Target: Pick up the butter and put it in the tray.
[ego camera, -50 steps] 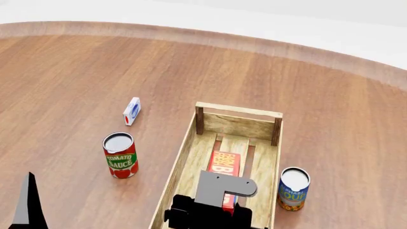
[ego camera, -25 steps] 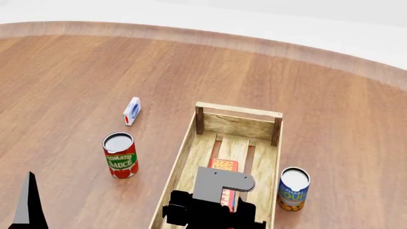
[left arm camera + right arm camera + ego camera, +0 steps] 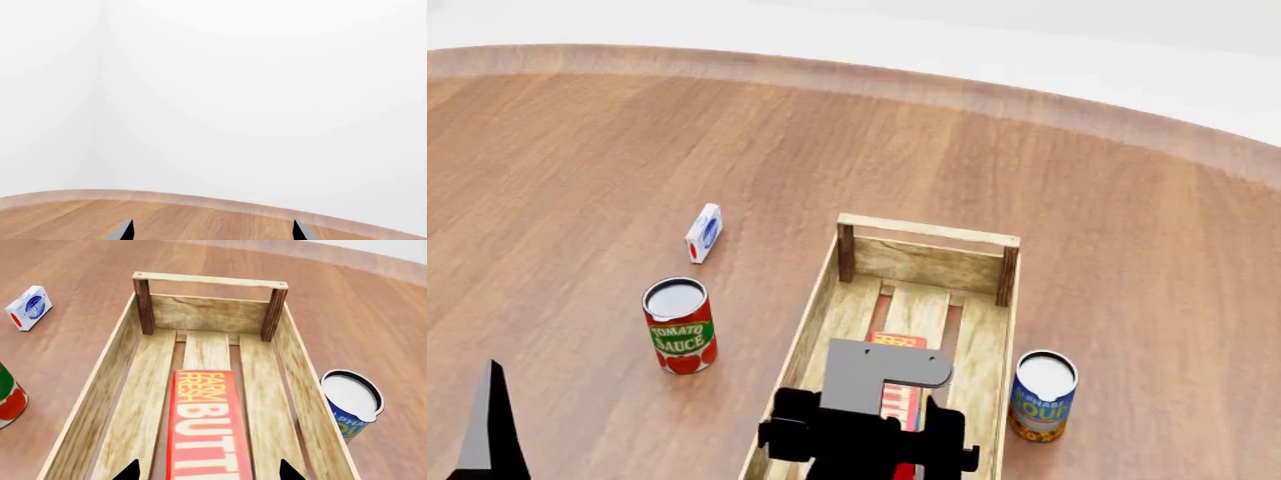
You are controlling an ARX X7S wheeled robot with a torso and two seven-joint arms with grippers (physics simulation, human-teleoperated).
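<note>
The butter (image 3: 208,430) lies flat on the tray (image 3: 100,385) slats between the right gripper (image 3: 208,471)'s spread, empty tips, so lifting straight up should avoid nudging it.

Head view looks down on the tray (image 3: 981,340); right wrist hovers closer above it

Right arm low at centre, left at the edge.
Right gripper (image 3: 208,471) points down, fingertips spread wide. Left gripper (image 3: 212,231) held level, fingertips likewise parted.
</note>
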